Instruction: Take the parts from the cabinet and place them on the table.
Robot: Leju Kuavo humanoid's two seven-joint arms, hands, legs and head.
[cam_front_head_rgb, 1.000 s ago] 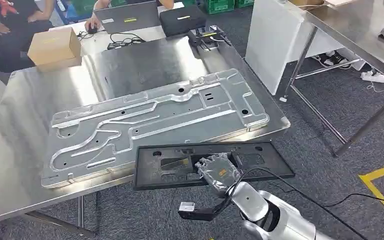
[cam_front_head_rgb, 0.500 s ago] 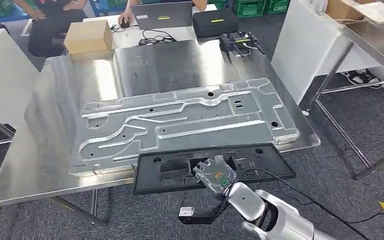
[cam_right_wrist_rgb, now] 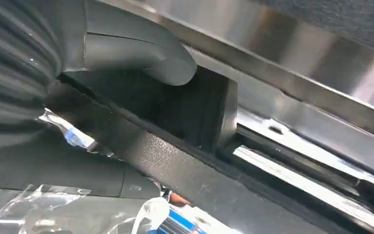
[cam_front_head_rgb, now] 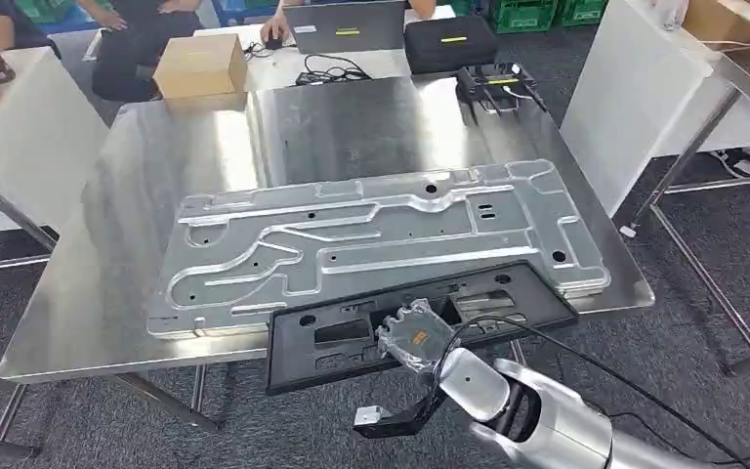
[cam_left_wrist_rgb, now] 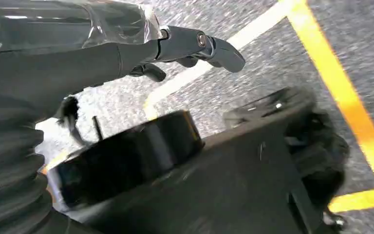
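My right hand (cam_front_head_rgb: 413,337) grips a long black plastic frame part (cam_front_head_rgb: 352,332) by its middle, holding it flat over the near edge of the steel table (cam_front_head_rgb: 107,254). Its far right end overlaps the big embossed metal panel (cam_front_head_rgb: 371,239) lying across the table. In the right wrist view the grey thumb (cam_right_wrist_rgb: 141,53) presses on the black frame part (cam_right_wrist_rgb: 185,161), with the metal panel (cam_right_wrist_rgb: 311,151) just beyond. My left hand (cam_left_wrist_rgb: 126,44) hangs over the floor, fingers (cam_left_wrist_rgb: 214,46) stretched out, holding nothing.
A cardboard box (cam_front_head_rgb: 200,66) stands at the table's far left corner. A laptop (cam_front_head_rgb: 347,24), a black case (cam_front_head_rgb: 449,44) and a black device (cam_front_head_rgb: 493,83) lie at the far edge. People sit behind. A white cabinet (cam_front_head_rgb: 635,88) and another steel table are at right.
The camera has swung, shifting the whole scene to the right. The black frame part has turned a little and still overlaps the panel's near right edge.
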